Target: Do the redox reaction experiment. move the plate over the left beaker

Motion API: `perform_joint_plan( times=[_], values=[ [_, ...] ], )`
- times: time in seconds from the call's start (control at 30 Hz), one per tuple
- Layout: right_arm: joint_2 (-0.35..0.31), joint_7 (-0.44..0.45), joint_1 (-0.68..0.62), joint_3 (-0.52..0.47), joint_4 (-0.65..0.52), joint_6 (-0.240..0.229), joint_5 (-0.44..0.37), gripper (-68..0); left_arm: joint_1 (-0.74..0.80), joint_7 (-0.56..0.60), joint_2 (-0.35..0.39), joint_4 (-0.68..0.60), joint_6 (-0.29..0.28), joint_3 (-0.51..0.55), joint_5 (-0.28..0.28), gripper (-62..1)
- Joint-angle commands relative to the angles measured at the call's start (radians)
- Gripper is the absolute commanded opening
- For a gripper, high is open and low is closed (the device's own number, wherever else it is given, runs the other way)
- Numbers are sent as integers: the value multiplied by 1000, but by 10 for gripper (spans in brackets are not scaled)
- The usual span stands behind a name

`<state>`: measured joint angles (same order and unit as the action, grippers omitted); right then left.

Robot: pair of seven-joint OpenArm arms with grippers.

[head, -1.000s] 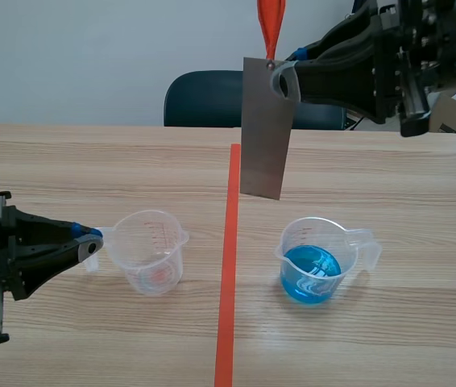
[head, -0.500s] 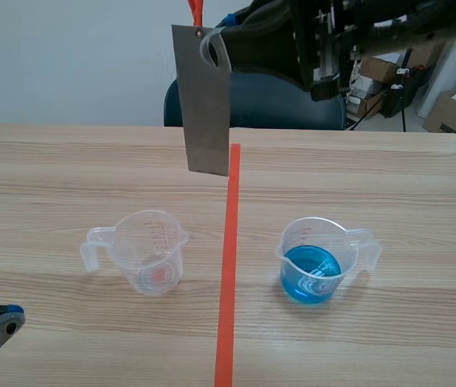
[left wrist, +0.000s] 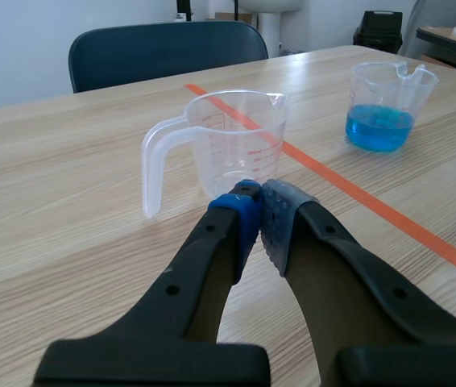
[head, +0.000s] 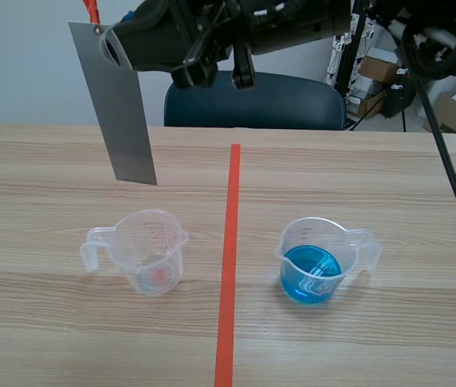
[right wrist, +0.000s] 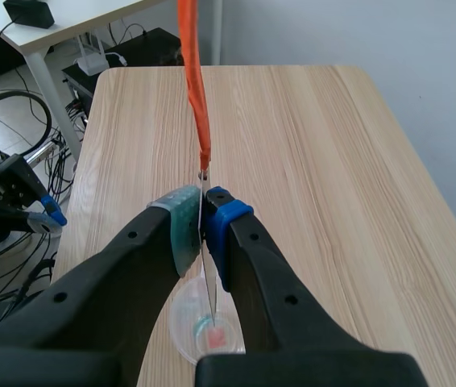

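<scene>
Down at the near left, my left hand (left wrist: 260, 201) is narrowed to nothing, its two pads meeting with no thing between them, low over the surface (head: 43, 169). Just ahead of it stands the left beaker (head: 143, 250), clear plastic, upright, its handle turned left and a small reddish patch at its bottom.

Above that beaker hangs the plate (head: 115, 105). It is a thin, flat, dull grey metal rectangle, long and narrow, with a small hole near the middle of its top edge where an orange-red ribbon (right wrist: 193, 89) is tied. It is tilted, with the lower end leaning right. My right hand (head: 114, 50), on the arm that crosses the top of the scene from the right, is clamped on the plate's top end, so the plate drops straight down from between my pads. From the right wrist I see it edge-on, its lower end lined up with the beaker's mouth and well clear of the rim.

Right of the tape line (head: 228, 266) stands the right beaker (head: 317, 258), holding blue liquid.
</scene>
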<state>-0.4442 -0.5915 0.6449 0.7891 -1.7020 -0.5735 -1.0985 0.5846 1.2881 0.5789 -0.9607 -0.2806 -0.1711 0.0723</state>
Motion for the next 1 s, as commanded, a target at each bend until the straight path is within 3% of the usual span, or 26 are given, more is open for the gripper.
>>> perform_joint_plan(
  times=[0.0,0.2,0.3,0.57,0.73,0.97],
  values=[
    [16,-5,18,-16,-5,24,-13,-669,0,17,-39,-10,2,7,-37,-577],
    [82,-58,14,-16,0,59,-13,-669,-8,21,-188,24,14,65,-156,-577],
    [96,-57,-1,-16,15,67,-13,-669,-21,24,-249,49,63,82,-211,-577],
    [98,-61,-80,-17,28,69,22,-669,-54,35,-336,113,80,149,-219,-577],
    [98,-70,-85,-18,29,111,72,-669,-56,40,-381,116,80,192,-220,-577],
    [99,-30,-85,-19,29,110,132,-669,-61,40,-395,116,80,209,-227,-576]
  ],
)
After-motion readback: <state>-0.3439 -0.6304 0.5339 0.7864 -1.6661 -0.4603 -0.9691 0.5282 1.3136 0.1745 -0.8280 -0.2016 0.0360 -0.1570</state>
